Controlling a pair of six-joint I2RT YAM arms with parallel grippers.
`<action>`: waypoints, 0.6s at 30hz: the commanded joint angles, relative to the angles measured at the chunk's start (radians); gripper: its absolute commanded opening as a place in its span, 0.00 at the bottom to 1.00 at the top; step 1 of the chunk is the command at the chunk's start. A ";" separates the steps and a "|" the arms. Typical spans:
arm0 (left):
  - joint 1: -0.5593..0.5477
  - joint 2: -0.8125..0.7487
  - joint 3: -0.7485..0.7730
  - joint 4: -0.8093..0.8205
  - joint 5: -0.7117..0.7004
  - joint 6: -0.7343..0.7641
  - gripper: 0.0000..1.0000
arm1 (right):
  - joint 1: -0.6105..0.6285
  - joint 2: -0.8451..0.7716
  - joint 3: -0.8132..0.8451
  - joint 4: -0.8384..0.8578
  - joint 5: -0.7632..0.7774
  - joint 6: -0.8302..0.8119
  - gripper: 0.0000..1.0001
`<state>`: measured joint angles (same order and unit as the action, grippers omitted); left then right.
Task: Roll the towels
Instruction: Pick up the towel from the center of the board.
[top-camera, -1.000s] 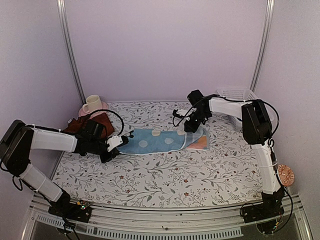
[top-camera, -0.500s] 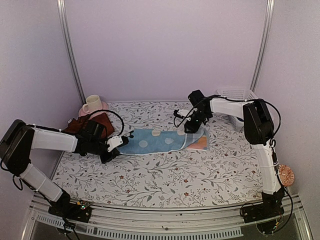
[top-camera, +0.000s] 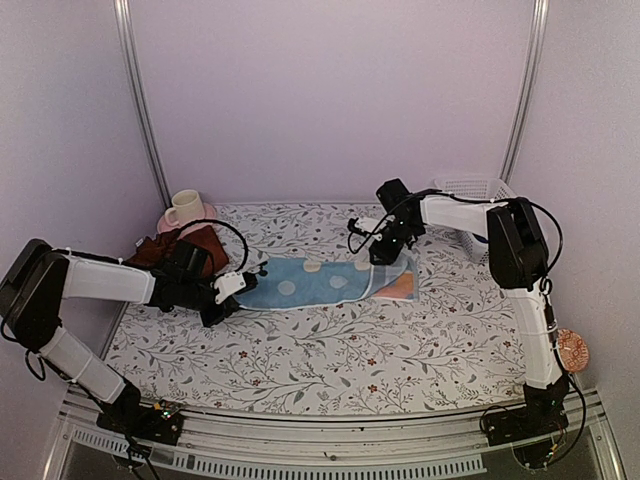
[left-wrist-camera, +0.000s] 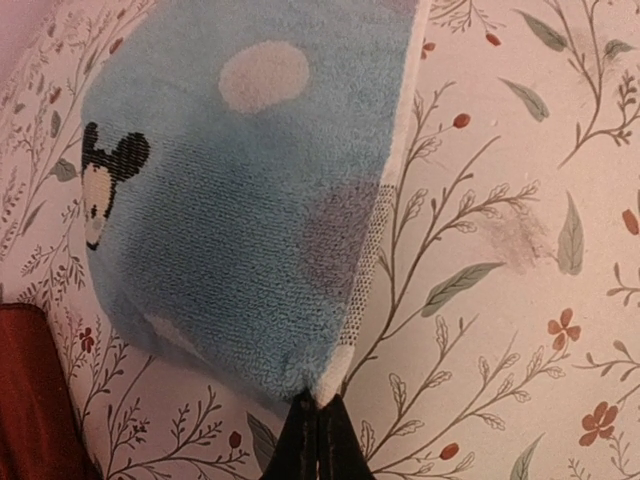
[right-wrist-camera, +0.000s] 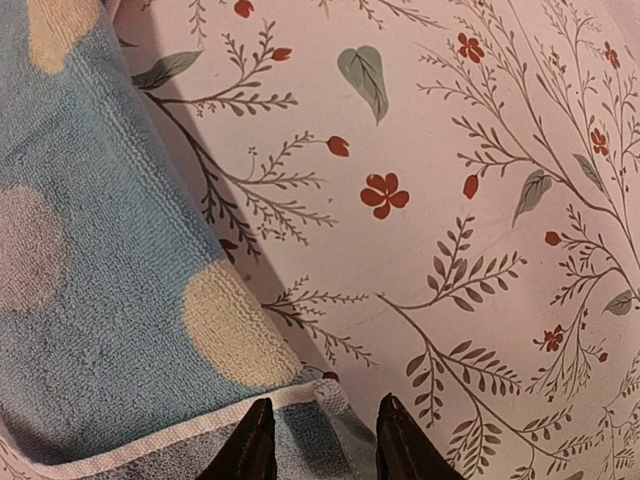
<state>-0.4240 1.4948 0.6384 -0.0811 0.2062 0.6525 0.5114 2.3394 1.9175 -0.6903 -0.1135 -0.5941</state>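
The light-blue towel (top-camera: 320, 280) lies spread flat across the middle of the floral table cover, and the left wrist view shows its pale dots and a mouse print (left-wrist-camera: 240, 200). My left gripper (top-camera: 245, 283) is shut on its left corner, the black tips (left-wrist-camera: 318, 440) pinching the white hem. My right gripper (top-camera: 385, 250) hovers over the towel's far right corner, open. That corner (right-wrist-camera: 335, 400) lies loose between the two fingers (right-wrist-camera: 322, 440). The dark maroon towel (top-camera: 205, 240) is bunched behind my left arm, and its edge shows in the left wrist view (left-wrist-camera: 30, 400).
A cream cup (top-camera: 185, 208) stands on a pink plate at the back left, beside the maroon towel. A white basket (top-camera: 475, 195) sits at the back right. Metal frame posts (top-camera: 140, 110) rise at both back corners.
My right gripper has opened and let go of the light-blue towel's right corner, which now sits between the open fingers. The left arm and its grip have not moved.
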 joint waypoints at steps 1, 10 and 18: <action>0.011 0.013 0.003 -0.003 0.022 -0.010 0.00 | 0.005 0.000 0.027 -0.013 -0.021 -0.010 0.35; 0.011 0.021 0.006 -0.006 0.024 -0.010 0.00 | 0.004 0.049 0.028 -0.040 -0.047 -0.012 0.32; 0.011 0.027 0.008 -0.007 0.028 -0.012 0.00 | 0.004 0.056 0.038 -0.039 -0.040 -0.007 0.15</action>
<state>-0.4240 1.5070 0.6384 -0.0837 0.2176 0.6525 0.5114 2.3726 1.9255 -0.7063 -0.1429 -0.6048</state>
